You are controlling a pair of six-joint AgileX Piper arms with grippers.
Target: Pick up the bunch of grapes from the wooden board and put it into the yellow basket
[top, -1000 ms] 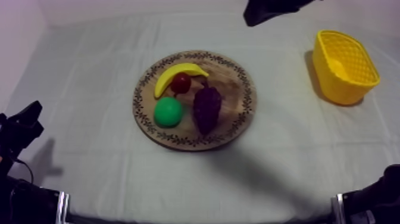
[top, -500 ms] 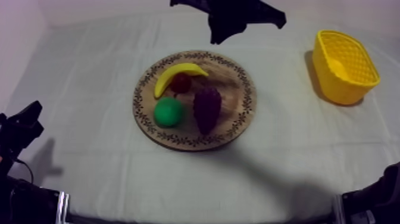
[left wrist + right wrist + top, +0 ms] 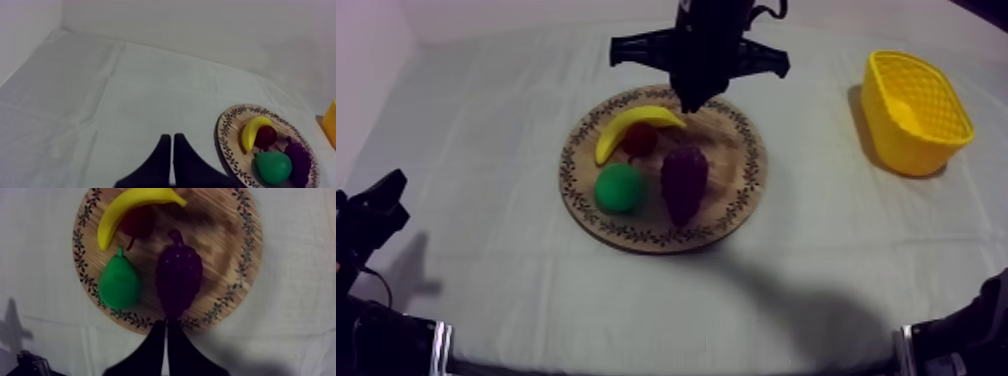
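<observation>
Hovering my right gripper [image 3: 688,102], fingers together and empty, above the wooden board [image 3: 736,150] mid-frame, bunch of grapes [image 3: 683,182] untouched, yellow basket [image 3: 901,140] waiting upper right.

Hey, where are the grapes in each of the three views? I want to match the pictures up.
Top view: grapes on the board, beside the pear, toward the basket.
Left wrist view: grapes on the board, just beyond the pear.
Right wrist view: grapes mid-board, beside the pear, ahead of the right pincer.
Shared landmark: the pear, beside the grapes in all three.
</observation>
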